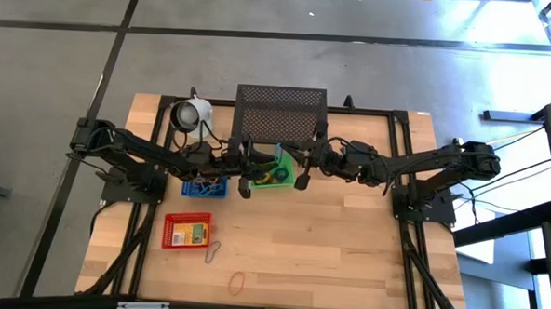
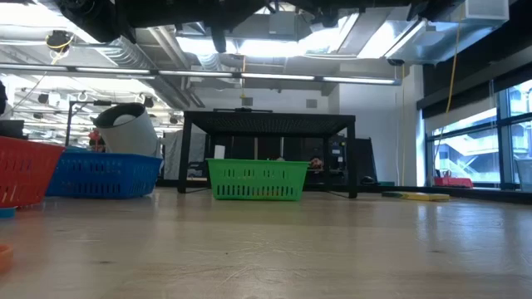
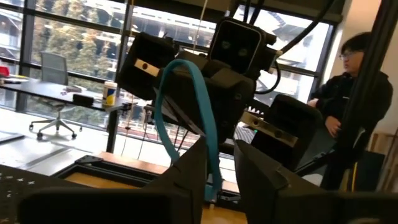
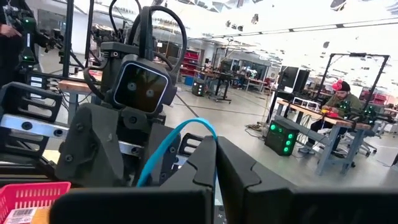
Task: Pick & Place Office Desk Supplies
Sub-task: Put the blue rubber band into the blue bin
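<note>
Dark fingers (image 3: 186,180) of the left gripper (image 3: 219,177) fill the front of its wrist view, with a blue rubber band (image 3: 186,118) hanging in the narrow gap between them; whether they already press it cannot be told. On the other side, the right gripper (image 4: 216,163) has its fingers together, clamped on the same band. Both grippers meet above the middle of the wooden table (image 1: 346,241), over the green basket (image 1: 276,176). A blue basket (image 1: 204,187) and a red basket (image 1: 186,232) stand nearer the left arm, and an orange rubber band (image 1: 238,282) lies loose near the front edge. Behind are a black mesh stand (image 1: 280,111) and a white cup (image 1: 191,114). In the room, a person (image 3: 348,93) stands partly cut off behind the arm.
</note>
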